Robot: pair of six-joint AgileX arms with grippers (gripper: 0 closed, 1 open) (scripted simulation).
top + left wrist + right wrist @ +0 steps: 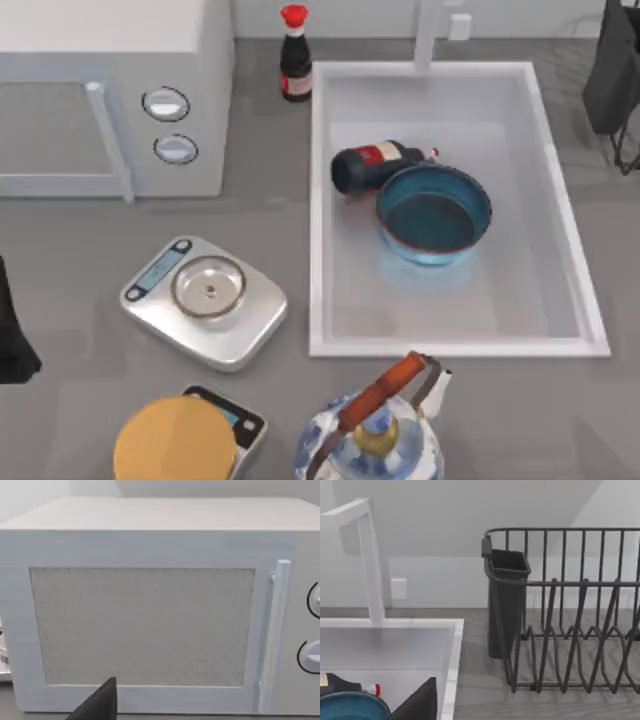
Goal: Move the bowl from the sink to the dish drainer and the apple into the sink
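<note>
Lying in the sink, the bowl touches a dark bottle. The dish drainer stands right of the sink. Whether either arm's jaws are open I cannot tell.

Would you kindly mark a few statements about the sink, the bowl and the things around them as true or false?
1. The bowl sits inside the sink. True.
2. A dark bottle lies on its side in the sink, beside the bowl. True.
3. The bowl is already in the dish drainer. False: the drainer's bars hold nothing.
4. The scale pan holds a red fruit. False: the pan is bare.
5. A second bottle stands upright outside the sink. True.
</note>
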